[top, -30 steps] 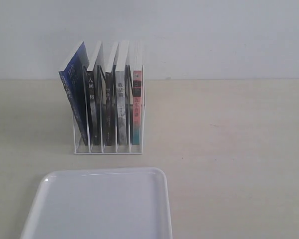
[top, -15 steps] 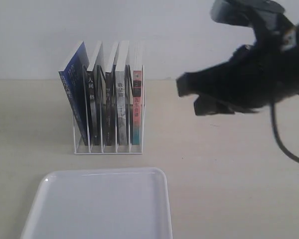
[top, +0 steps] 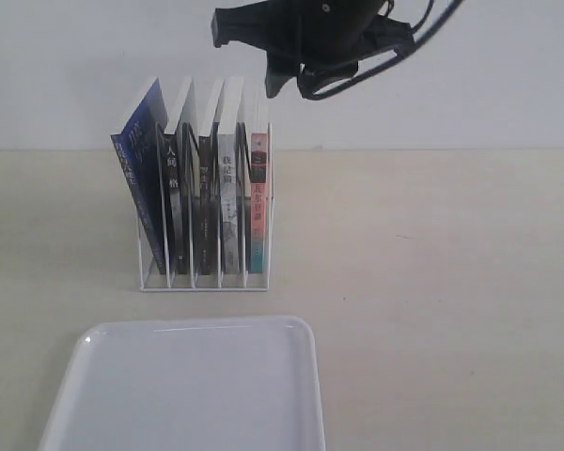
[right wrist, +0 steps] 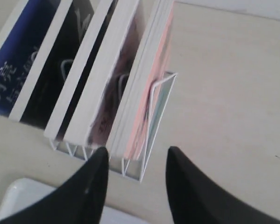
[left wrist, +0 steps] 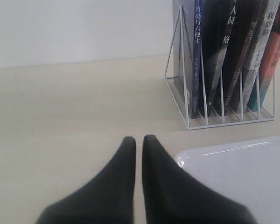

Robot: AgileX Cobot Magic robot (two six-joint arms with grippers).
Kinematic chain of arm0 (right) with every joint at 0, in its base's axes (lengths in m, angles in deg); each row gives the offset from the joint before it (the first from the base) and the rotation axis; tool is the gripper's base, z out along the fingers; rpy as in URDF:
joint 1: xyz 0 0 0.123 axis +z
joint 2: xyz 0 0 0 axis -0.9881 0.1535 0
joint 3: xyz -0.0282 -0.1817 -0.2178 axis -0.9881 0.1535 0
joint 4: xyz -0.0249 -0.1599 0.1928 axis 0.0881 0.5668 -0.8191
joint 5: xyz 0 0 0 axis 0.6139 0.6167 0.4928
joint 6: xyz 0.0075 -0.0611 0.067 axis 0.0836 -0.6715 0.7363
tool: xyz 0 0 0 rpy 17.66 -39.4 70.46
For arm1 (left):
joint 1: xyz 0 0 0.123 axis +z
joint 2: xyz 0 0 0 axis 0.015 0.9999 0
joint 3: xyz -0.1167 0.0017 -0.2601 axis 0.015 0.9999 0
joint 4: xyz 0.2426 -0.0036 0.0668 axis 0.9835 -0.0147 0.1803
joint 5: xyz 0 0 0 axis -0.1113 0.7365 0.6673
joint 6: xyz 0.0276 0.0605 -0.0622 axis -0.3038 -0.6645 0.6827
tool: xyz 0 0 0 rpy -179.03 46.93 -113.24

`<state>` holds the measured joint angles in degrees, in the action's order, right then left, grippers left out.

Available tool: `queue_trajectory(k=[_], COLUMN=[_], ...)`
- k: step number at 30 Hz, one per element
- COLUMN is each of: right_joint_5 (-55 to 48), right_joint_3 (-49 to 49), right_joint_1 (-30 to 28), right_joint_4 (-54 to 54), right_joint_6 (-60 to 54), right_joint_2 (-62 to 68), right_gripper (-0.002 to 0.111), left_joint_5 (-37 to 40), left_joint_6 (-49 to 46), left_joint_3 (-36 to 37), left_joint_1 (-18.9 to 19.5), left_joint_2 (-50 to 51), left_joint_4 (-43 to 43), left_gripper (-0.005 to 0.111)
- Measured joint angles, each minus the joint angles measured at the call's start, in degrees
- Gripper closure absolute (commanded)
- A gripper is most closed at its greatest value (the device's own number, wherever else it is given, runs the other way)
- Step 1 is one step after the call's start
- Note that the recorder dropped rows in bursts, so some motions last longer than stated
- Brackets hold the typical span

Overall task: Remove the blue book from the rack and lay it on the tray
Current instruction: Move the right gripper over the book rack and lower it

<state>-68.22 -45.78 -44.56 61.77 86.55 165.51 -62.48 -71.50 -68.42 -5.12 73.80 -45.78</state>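
Note:
The blue book (top: 139, 178) leans in the leftmost slot of the white wire rack (top: 205, 280); its spine (left wrist: 196, 46) shows white characters, and its cover (right wrist: 18, 60) appears from above. The white tray (top: 188, 390) lies in front of the rack. My right gripper (top: 244, 56) hangs open and empty above the rack's right end, over the pink-spined book (right wrist: 149, 84). My left gripper (left wrist: 138, 140) is shut and empty, low over the table beside the tray's corner (left wrist: 191, 158). It does not show in the exterior view.
Three black-spined or grey-spined books (top: 202, 197) and a pink-spined one (top: 258, 202) fill the other slots. A pale wall stands right behind the rack. Bare table stretches to the right of the rack (top: 432, 282).
My right arm entered from the right, then swung up and left to hang above the rack's right end. Books, rack and tray have not moved.

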Motion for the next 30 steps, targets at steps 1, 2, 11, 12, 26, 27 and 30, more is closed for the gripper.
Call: queue_trajectory(k=[1, 2, 11, 12, 26, 27, 30], right_joint_5=[-0.9, -1.6, -3.2, -3.1, -0.8, -0.7, -0.2], right_joint_3=[-2.6, -4.5, -13.8, -13.9, -14.3, -14.3, -14.3], right_joint_1=[0.0, 0.0, 0.0, 0.0, 0.0, 0.0, 0.0], right_joint_4=[0.3, 0.4, 1.1, 1.3, 2.0, 2.0, 2.0], right_joint_6=[0.3, 0.5, 1.5, 1.5, 2.2, 2.2, 2.3], right_joint_2=[1.9, 3.6, 12.9, 13.6, 15.9, 16.2, 16.9], right_gripper=[0.061, 0.062, 0.064, 0.064, 0.064, 0.066, 0.084], left_joint_5=[0.0, 0.0, 0.0, 0.0, 0.0, 0.0, 0.0], left_joint_6=[0.0, 0.0, 0.0, 0.0, 0.0, 0.0, 0.0], left_joint_3=[0.0, 0.0, 0.0, 0.0, 0.0, 0.0, 0.0], left_joint_1=[0.0, 0.0, 0.0, 0.0, 0.0, 0.0, 0.0], left_joint_2=[0.0, 0.0, 0.0, 0.0, 0.0, 0.0, 0.0], left_joint_4=[0.0, 0.0, 0.0, 0.0, 0.0, 0.0, 0.0], left_gripper=[0.102, 0.102, 0.102, 0.102, 0.102, 0.102, 0.102])
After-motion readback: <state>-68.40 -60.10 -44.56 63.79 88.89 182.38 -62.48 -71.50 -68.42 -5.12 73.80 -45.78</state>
